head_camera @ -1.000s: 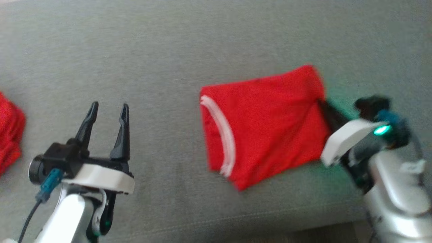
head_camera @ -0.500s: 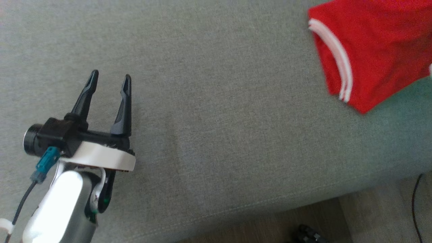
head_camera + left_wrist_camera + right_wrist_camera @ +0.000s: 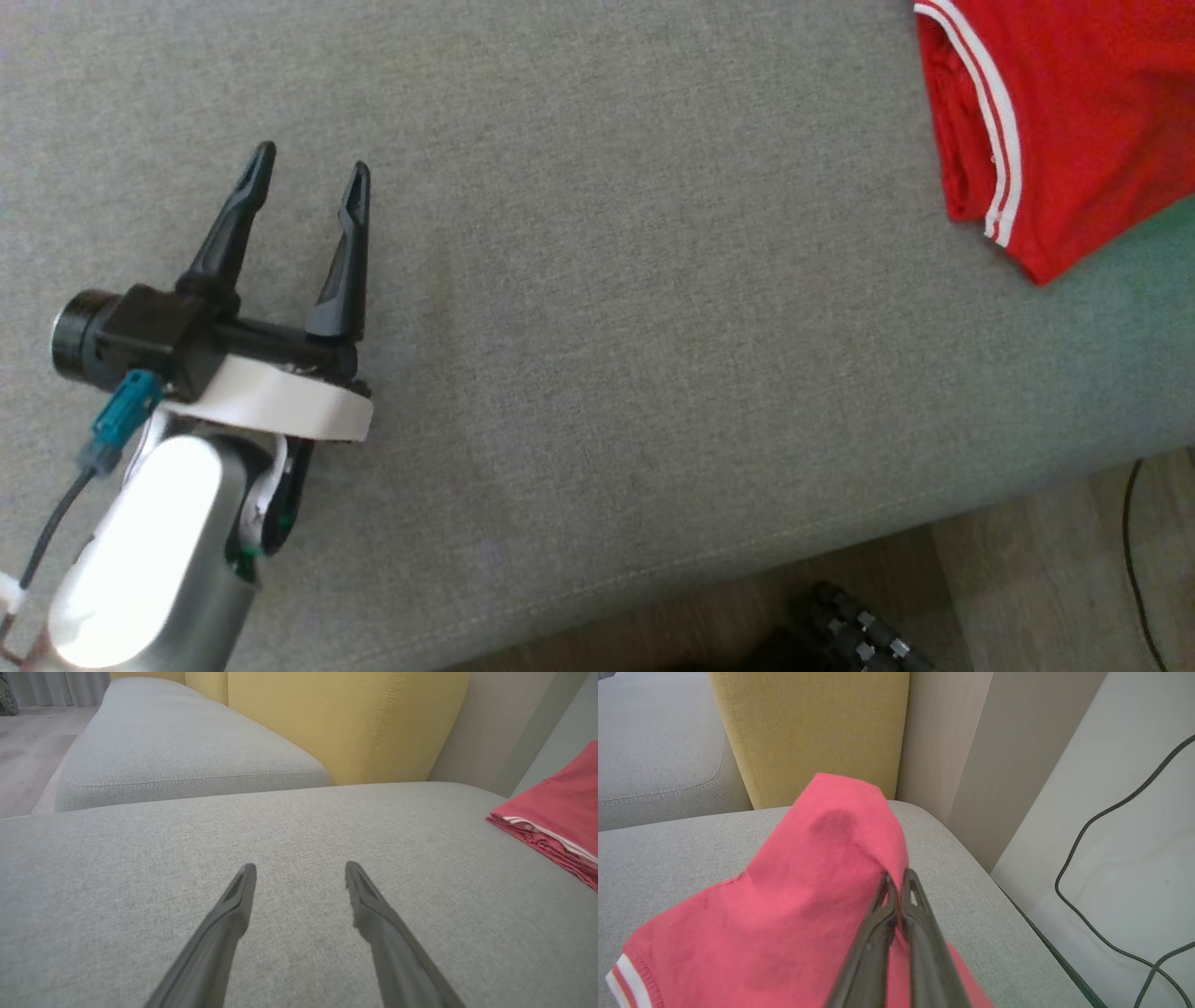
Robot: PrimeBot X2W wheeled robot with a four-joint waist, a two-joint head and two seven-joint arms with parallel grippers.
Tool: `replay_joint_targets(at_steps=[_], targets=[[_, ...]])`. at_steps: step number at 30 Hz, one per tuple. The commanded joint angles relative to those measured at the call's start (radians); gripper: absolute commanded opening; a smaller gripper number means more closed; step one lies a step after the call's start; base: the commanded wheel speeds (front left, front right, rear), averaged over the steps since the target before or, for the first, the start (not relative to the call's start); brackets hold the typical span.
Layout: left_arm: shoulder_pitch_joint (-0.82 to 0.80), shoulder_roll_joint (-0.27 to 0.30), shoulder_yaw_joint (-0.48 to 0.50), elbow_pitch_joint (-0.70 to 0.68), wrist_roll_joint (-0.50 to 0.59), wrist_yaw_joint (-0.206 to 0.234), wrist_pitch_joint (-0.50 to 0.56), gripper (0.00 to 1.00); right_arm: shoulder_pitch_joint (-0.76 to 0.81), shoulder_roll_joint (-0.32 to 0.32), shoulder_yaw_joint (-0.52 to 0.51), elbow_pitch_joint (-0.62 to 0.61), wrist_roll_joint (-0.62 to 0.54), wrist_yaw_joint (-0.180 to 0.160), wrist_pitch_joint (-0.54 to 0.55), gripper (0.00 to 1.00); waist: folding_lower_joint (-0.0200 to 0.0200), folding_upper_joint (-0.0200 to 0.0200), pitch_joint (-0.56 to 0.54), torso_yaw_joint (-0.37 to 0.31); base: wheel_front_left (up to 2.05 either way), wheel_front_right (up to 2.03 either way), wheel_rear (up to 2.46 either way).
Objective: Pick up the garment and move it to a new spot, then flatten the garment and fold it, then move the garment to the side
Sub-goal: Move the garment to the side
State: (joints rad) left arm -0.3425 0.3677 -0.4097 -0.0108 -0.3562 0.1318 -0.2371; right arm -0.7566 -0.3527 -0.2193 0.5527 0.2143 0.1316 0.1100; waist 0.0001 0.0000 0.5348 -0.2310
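Right wrist view: right gripper [image 3: 899, 876] pinches garment [image 3: 808, 882] near yellow backrest [image 3: 808, 728]. Left gripper [image 3: 312, 161] hovers spread wide above sofa [image 3: 607, 327].

Garment [image 3: 1074, 112] matt cloth, sofa [image 3: 597, 280] rough fab.

The garment [image 3: 1055, 121] lies on the seat cushion [image 3: 597, 280], at the cushion's right end. The left pincer [image 3: 312, 161] hangs over the cushion's left part, well apart from the garment, with its fingers spread. The right pincer [image 3: 898, 876] sits at the garment's right edge, over the cushion's right end, seemingly closed on the cloth. Behind the cushion stands the backrest [image 3: 345, 718], and a second cushion [image 3: 187, 751] lies behind the seat cushion to the backrest's left. The floor [image 3: 1027, 579] lies before the cushion's front edge, with a cable [image 3: 1127, 527] on it.
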Motion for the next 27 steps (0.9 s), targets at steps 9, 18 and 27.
replay_joint_targets(at_steps=[9,18,27], targets=[[-0.043,0.054,0.035,-0.043,0.011,-0.001,0.018,1.0,-0.054,0.022,-0.002,0.011,-0.016,-0.001,-0.053,1.0,-0.0001,0.0,0.035,-0.013,0.0,0.0,0.0],[-0.017,0.049,0.033,-0.021,-0.004,0.004,0.01,1.0,0.013,0.053,-0.001,-0.039,-0.043,-0.001,-0.131,1.0,-0.0001,0.0,-0.04,-0.016,0.0,0.0,0.0],[0.067,0.033,0.055,-0.01,-0.034,0.033,-0.008,1.0,0.253,0.187,0.093,-0.337,-0.092,-0.001,-0.163,1.0,-0.0001,0.0,-0.175,0.025,0.0,0.0,0.0]])
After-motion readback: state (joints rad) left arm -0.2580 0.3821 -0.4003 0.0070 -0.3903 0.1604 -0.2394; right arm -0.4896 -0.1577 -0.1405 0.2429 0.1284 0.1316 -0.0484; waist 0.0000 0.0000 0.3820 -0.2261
